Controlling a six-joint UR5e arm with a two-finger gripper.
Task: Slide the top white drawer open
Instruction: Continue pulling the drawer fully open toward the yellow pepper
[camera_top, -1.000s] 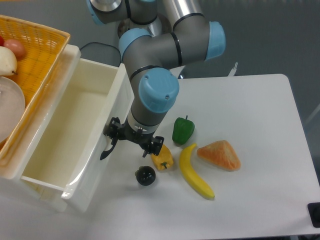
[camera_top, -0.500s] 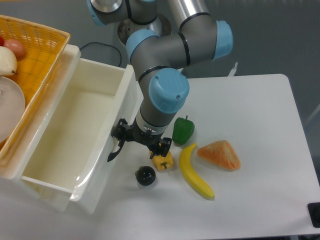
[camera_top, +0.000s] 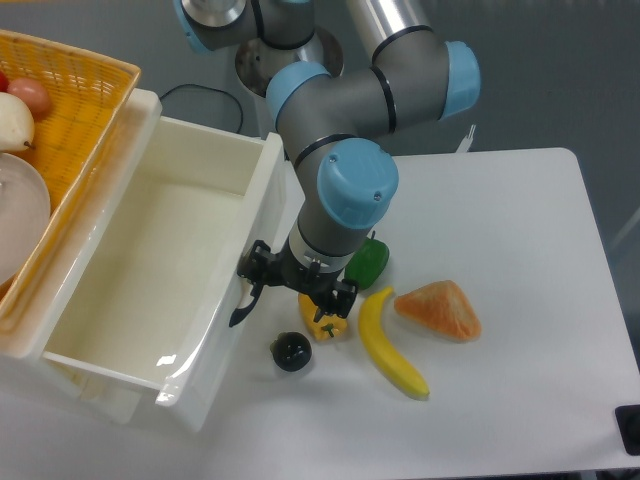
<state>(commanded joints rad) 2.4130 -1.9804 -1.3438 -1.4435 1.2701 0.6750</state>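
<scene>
Claw (camera_top: 262, 283) sits just left of centre in the frame, at the front face of the top white drawer (camera_top: 150, 270), hanging from the arm (camera_top: 345, 150) whose grey and blue joints come down from the top middle. Its dark fingers are at the curved black handle (camera_top: 243, 305), and they are wide open at the handle's upper end, though the wrist above hides the gap. Nothing is in its grip.

The drawer is pulled well out of the cabinet (camera_top: 140, 110) and fills the left half of the frame. It is a deep glossy white box with a white inside, and its front panel runs diagonally from upper right to lower left, with the handle curving down from the fingers toward the lower left. The lower drawer is not clearly seen from this angle.

An orange wicker basket (camera_top: 70, 90) rests on the cabinet top in the upper left. On the white table (camera_top: 520, 330), right of the drawer front, lie a green pepper (camera_top: 368, 262), a small yellow pepper (camera_top: 322, 322) just under the wrist, a round black object (camera_top: 291, 352) below that, a banana (camera_top: 390, 345) and an orange wedge (camera_top: 438, 310) further right.
</scene>
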